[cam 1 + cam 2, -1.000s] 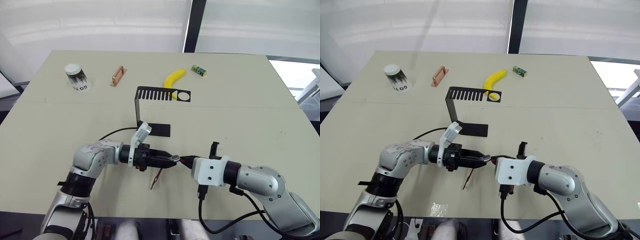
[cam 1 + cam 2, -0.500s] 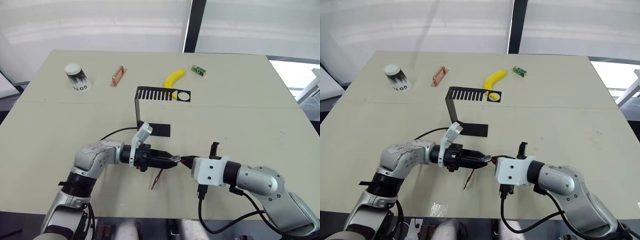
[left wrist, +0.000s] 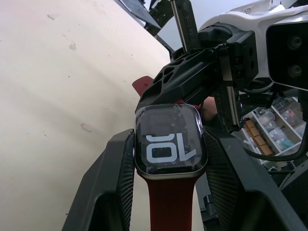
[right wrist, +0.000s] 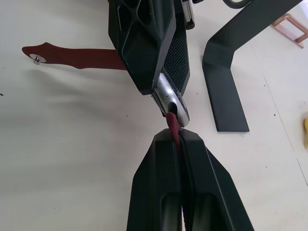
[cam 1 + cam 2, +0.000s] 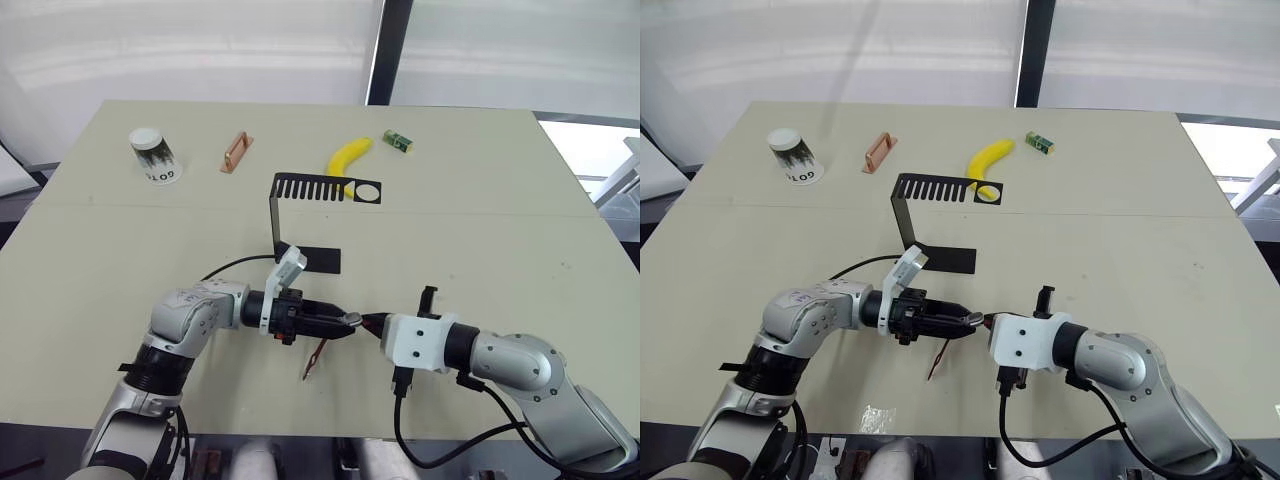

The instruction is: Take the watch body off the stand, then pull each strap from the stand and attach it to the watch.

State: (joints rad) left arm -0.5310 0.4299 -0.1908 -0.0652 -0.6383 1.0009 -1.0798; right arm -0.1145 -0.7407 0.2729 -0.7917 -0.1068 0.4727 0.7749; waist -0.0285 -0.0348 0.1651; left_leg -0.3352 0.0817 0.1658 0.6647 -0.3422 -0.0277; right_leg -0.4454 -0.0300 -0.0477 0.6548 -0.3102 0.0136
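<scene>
holding the watch body [image 3: 170, 140] clenched by its two side edges in the left gripper [image 5: 340, 322], above the tabletop [image 5: 500, 200] near its front edge, screen up toward the wrist camera. first strap [image 5: 315, 357] already fitted, hanging from the case toward the front edge with its free tip above the surface. right gripper [image 4: 176, 139] clenched on the second strap [image 4: 172, 122], end butted against the open lug side of the case. stand [image 5: 300, 215] bare, mid-table behind both grippers; cup [image 5: 153, 155], copper clip [image 5: 236, 152], banana [image 5: 348, 156] and small green box [image 5: 398, 141] along the far edge. judged: case small, rigid, smooth-rimmed, likely to twist or slip if pushed off-axis, so best kept gripped on the flat sides, clear of both lug slots. strap light and floppy, bound to buckle under end load; better pinched close to the connector end and slid straight along the slot. seating not confirmed from these views.
</scene>
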